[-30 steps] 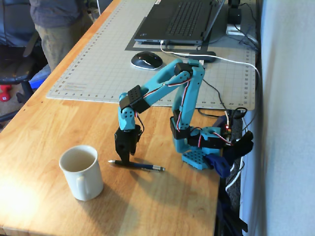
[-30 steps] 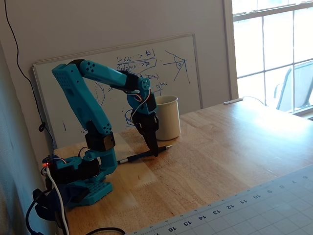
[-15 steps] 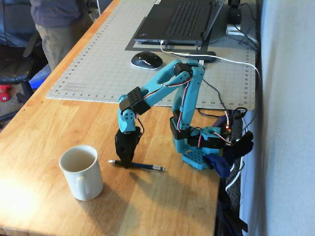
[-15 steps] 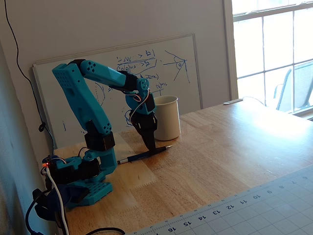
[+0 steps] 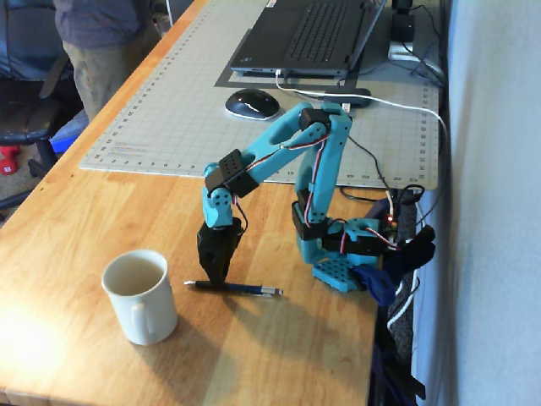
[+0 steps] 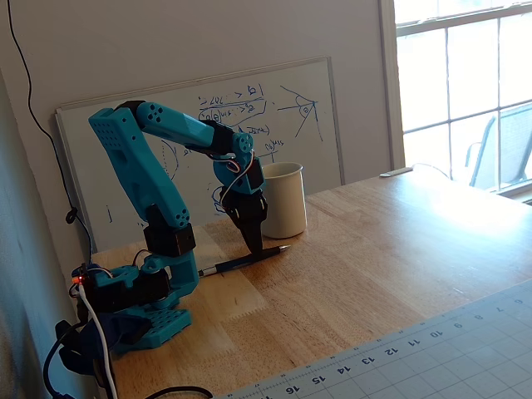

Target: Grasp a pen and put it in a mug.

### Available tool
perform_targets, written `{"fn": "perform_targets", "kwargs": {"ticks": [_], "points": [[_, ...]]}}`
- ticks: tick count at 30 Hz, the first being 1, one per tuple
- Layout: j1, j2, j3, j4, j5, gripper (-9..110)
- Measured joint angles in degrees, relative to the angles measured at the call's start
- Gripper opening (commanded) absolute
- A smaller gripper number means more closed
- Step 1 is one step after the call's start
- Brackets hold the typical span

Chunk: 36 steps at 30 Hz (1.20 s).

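Since a second ago your gripper (image 5: 215,282) has drawn its fingers together over the pen (image 5: 245,288), and the pen has shifted slightly on the wood, its left end now a touch lower in the high fixed view.

Largest first: your wooden table (image 5: 101,211) carries a grey cutting mat (image 5: 169,110) at its far end, with a laptop (image 5: 308,38) and a computer mouse (image 5: 251,104) on the mat. A whiteboard (image 6: 316,108) leans on the wall behind the arm in the low fixed view. The blue arm (image 5: 279,156) folds forward from its base (image 5: 342,254) at the table edge and points the gripper (image 6: 253,249) straight down.

The mug (image 5: 139,296) stands upright on the wood, handle toward the camera in the high fixed view, just beside the gripper but not touching it; in the low fixed view the mug (image 6: 284,199) sits right behind it.

The pen (image 6: 229,264) lies flat on the table. The black fingers look pinched on its barrel near the mug-side end, tips down at the tabletop.
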Motion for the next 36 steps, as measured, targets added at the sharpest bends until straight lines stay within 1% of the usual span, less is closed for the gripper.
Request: {"fn": "perform_targets", "kwargs": {"ticks": [4,11,17,22,27,33,36], "points": [[0.0,1.2,0.0,0.0,0.0,2],[0.0,12.3,0.0,0.0,0.0,2],[4.2,22.8,0.0,-2.0,-1.5,2],[7.4,29.4,0.1,-11.6,-7.6,2],[9.1,32.2,0.1,-25.3,-12.7,2],[9.8,32.6,0.1,-43.6,-14.2,2],[9.8,32.6,0.1,-50.8,-14.2,2]]}}
